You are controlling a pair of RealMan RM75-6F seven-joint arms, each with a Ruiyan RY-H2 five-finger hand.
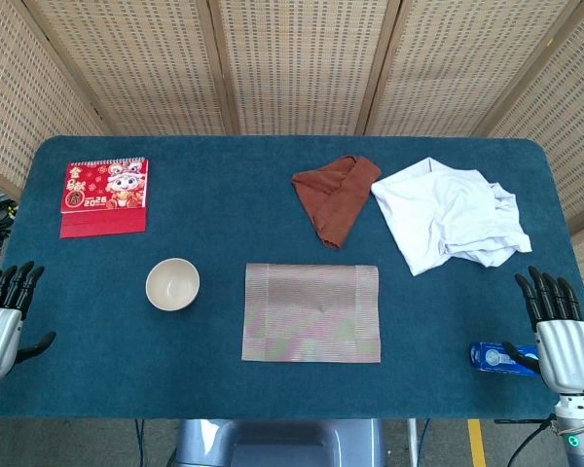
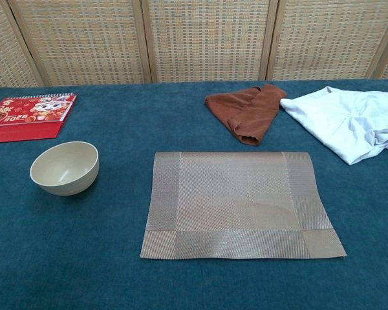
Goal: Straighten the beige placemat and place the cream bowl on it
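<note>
Beige mat (image 1: 311, 312) lies flat mid-desk with the bowl (image 1: 172, 284) just left of it, and both hands, left (image 1: 2, 316) and right (image 1: 562, 331), wait empty with fingers spread, so a clumsy grab could tip the bowl or rumple the mat.

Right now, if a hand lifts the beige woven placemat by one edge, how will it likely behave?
The beige woven placemat lies thin and flat on the blue table, so it probably sags when lifted. Its ribbed weave suggests some grip and low weight. Pushed, it would likely slide or wrinkle rather than tip.
</note>
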